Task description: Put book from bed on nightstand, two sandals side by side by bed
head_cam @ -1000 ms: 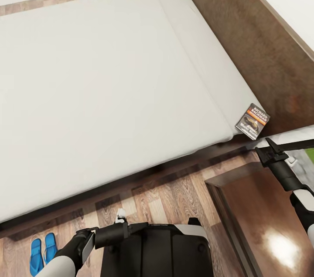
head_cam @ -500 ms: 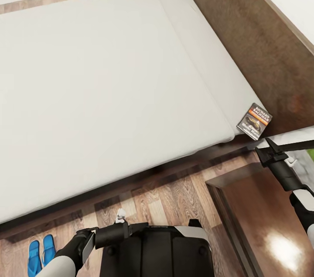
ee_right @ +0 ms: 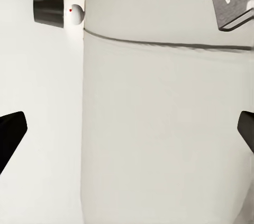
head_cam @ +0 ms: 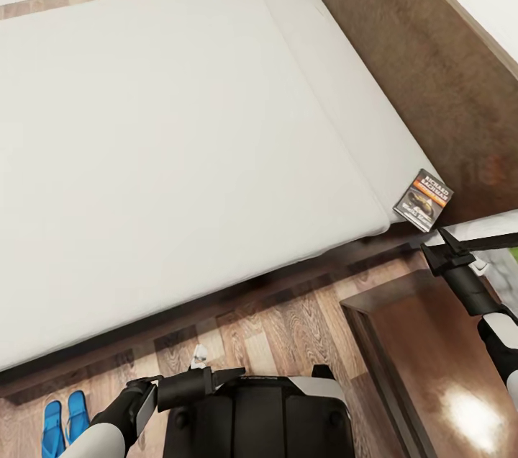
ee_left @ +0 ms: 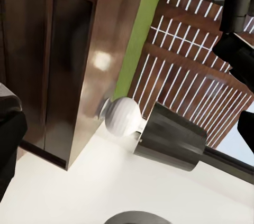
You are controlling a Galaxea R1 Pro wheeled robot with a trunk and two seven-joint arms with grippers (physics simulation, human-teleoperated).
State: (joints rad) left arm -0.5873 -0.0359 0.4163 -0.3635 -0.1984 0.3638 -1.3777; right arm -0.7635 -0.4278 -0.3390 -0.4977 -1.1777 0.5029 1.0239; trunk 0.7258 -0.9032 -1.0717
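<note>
Book at mattress corner; sandals on floor.
The small dark paperback book (head_cam: 424,199) lies on the pale grey-white mattress bed (head_cam: 180,127) beside the headboard. Right claw (head_cam: 447,245) fingers apart, just short of it. Left claw (head_cam: 234,374): state indeterminate. Two bright blue flip-flop sandals (head_cam: 63,420) lie together.

My camera looks at a nightstand (ee_left: 63,60), a dark reddish-brown wooden box with a glossy face catching a bright spot of light. On top of it sits a lamp (ee_left: 153,129) with a round white base and a dark grey shade, against a white wall (ee_left: 79,192). Beyond the nightstand there is a strip of green grass (ee_left: 143,28) and a brown slatted fence (ee_left: 185,76). Dark parts of my own arm (ee_left: 238,34) edge the picture.
</note>
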